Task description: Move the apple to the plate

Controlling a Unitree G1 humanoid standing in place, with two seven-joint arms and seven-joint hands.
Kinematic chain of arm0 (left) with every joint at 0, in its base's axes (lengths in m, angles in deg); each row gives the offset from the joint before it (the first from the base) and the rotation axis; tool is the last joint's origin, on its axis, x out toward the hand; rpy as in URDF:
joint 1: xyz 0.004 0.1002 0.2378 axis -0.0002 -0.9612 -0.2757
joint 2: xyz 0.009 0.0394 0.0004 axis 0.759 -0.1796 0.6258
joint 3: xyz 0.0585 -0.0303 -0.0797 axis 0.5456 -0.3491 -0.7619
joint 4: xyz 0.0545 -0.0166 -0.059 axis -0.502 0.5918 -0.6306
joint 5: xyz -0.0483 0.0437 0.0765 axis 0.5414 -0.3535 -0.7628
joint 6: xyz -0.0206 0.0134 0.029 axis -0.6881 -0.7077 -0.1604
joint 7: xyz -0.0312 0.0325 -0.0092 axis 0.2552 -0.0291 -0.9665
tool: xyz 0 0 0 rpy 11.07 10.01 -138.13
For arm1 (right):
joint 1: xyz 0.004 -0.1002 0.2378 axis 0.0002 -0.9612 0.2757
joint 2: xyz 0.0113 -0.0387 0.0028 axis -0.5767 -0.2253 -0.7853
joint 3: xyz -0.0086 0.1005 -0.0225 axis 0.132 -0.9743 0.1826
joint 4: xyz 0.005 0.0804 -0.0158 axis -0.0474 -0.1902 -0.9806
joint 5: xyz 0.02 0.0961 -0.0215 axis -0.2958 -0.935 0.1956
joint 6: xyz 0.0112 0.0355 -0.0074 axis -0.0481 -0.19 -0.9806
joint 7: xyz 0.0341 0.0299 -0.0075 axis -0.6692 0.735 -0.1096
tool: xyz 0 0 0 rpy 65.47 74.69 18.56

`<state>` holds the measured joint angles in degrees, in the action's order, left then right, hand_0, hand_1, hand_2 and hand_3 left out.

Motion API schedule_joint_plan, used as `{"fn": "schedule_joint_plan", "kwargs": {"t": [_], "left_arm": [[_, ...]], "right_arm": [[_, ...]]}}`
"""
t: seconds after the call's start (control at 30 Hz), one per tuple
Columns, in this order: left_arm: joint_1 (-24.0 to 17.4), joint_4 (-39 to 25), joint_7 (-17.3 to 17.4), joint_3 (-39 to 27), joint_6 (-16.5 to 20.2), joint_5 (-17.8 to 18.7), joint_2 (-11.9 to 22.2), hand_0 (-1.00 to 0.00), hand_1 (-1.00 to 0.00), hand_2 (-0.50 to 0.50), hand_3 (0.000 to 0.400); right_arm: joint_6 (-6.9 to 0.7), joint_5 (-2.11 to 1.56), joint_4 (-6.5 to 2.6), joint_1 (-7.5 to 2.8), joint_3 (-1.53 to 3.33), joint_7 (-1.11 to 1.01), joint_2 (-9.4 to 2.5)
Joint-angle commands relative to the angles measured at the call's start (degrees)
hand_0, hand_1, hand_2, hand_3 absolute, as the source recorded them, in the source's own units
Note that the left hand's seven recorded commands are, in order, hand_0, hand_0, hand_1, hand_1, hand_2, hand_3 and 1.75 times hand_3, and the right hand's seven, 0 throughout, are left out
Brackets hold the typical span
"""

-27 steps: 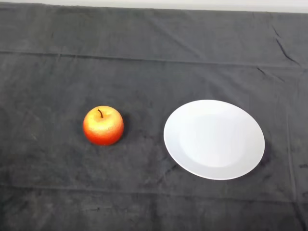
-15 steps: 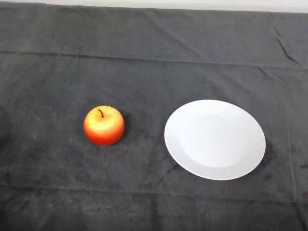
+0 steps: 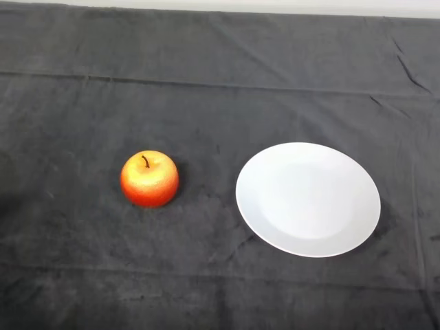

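Note:
A red and yellow apple [image 3: 149, 179] with a dark stem stands upright on the dark cloth, left of centre. To its right lies a white round plate [image 3: 308, 199] with nothing on it. A strip of bare cloth separates the apple from the plate's left rim.
The dark cloth [image 3: 220, 89] covers the whole table, with creases along the back and at the right. The table's far edge [image 3: 220, 8] runs along the top of the view.
The apple and the plate have both drifted a few pixels to the right in the view; they keep the same distance from each other.

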<state>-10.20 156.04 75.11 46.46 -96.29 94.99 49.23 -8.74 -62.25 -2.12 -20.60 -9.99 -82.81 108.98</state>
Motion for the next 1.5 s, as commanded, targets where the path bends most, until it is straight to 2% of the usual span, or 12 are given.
{"fn": "schedule_joint_plan", "kwargs": {"t": [0.03,0.27,0.43,0.7,0.87,1.07,1.5], "left_arm": [[3.18,-0.48,-0.33,1.61,-1.78,-1.7,-1.05,0.0,0.0,0.0,0.0],[4.03,-3.79,-0.87,5.81,-2.32,-5.8,-4.08,0.0,0.0,0.0,0.0],[4.06,-7.82,-1.17,8.92,-1.38,-8.4,-6.84,0.0,0.0,0.0,0.0],[1.92,-17.88,0.06,12.96,1.57,-10.42,-10.3,0.0,0.0,0.0,0.0],[0.43,-22.05,0.67,15.41,2.03,-11.19,-12.29,0.0,0.0,0.0,0.0],[0.64,-20.38,1.15,18.24,0.44,-11.76,-14.3,0.0,0.0,0.0,0.0],[5.31,-9.3,2.85,22.94,-0.44,-10.88,-17.57,0.0,0.0,0.0,0.0]], "right_arm": [[0.35,-0.77,1.0,-0.12,-0.35,-0.11,0.5],[0.34,-0.76,1.04,-0.13,-0.34,-0.09,0.48],[0.33,-0.75,1.1,-0.14,-0.32,-0.06,0.46],[0.29,-0.71,1.27,-0.19,-0.26,0.04,0.39],[0.25,-0.67,1.41,-0.23,-0.21,0.14,0.33],[0.21,-0.63,1.57,-0.28,-0.15,0.24,0.27],[0.18,-0.59,1.67,-0.32,-0.1,0.36,0.23]]}}
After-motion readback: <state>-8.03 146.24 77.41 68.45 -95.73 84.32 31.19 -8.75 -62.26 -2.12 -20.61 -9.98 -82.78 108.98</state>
